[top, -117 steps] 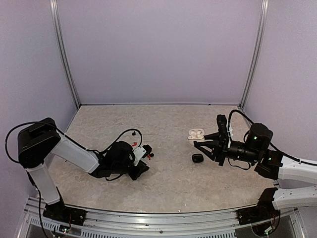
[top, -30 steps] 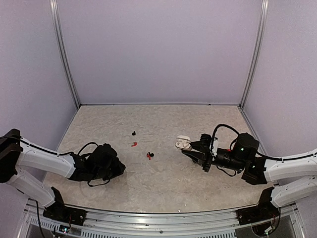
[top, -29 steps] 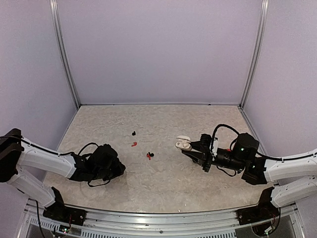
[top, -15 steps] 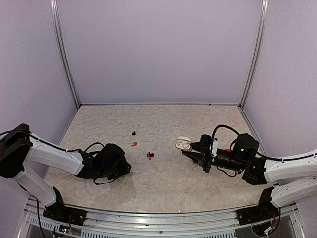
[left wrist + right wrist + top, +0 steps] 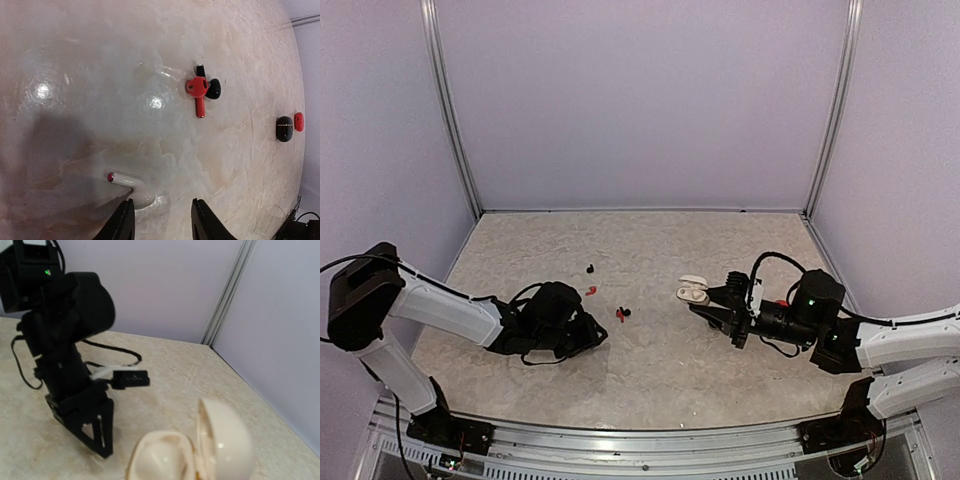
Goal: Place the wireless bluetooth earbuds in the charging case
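White earbud (image 5: pixel 124 180) lies beside left end effector (image 5: pixel 162 210).

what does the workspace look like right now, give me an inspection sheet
surface: pale marbled table, glare spots, no spills seen
job's things: white case open, visible cup looks empty; white earbud beside the left fingers; red earbud touching black earbud; closed black case and red case side by side, farther off
clutter: nothing seen
grippers: left gripper open, low over the table; right gripper shut on the white case
cables: black cables looped at both wrists
surroundings: lilac walls, metal posts
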`<move>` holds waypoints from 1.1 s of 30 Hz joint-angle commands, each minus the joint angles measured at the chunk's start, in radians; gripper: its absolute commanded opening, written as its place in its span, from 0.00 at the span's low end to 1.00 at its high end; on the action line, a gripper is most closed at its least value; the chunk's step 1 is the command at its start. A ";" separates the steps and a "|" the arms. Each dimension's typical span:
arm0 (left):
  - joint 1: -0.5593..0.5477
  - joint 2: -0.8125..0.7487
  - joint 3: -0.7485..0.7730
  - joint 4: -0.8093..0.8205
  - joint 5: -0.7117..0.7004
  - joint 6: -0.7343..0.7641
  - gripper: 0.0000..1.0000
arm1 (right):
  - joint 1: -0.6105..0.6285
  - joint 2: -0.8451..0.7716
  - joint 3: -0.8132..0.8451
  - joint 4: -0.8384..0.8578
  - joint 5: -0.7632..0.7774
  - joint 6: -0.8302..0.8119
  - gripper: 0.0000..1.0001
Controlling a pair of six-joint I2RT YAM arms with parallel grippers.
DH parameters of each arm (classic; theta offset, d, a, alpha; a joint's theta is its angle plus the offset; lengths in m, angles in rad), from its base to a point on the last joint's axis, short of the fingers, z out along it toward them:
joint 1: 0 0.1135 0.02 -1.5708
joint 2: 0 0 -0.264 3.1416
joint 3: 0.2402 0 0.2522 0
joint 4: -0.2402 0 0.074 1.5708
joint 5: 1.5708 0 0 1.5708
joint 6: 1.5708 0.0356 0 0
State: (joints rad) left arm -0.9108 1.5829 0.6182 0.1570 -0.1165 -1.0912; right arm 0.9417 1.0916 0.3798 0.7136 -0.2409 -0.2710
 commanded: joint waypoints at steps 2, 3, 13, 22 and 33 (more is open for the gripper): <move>-0.004 0.090 0.071 0.107 0.095 0.046 0.41 | -0.003 -0.030 -0.014 -0.004 0.016 0.004 0.00; -0.003 0.098 0.079 0.114 0.098 0.056 0.41 | -0.003 -0.033 -0.015 -0.006 0.018 0.005 0.00; 0.020 0.008 0.264 -0.140 0.083 0.528 0.46 | -0.008 -0.079 -0.030 -0.024 0.023 0.020 0.00; 0.182 0.022 0.305 -0.271 0.441 0.739 0.55 | -0.014 -0.105 -0.038 -0.043 0.026 0.032 0.00; 0.181 0.149 0.291 -0.183 0.463 0.692 0.54 | -0.014 -0.107 -0.035 -0.052 0.027 0.036 0.00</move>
State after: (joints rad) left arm -0.7280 1.6932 0.9203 -0.0582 0.3161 -0.3965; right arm 0.9329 1.0019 0.3546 0.6601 -0.2226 -0.2447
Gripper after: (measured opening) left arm 0.546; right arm 0.239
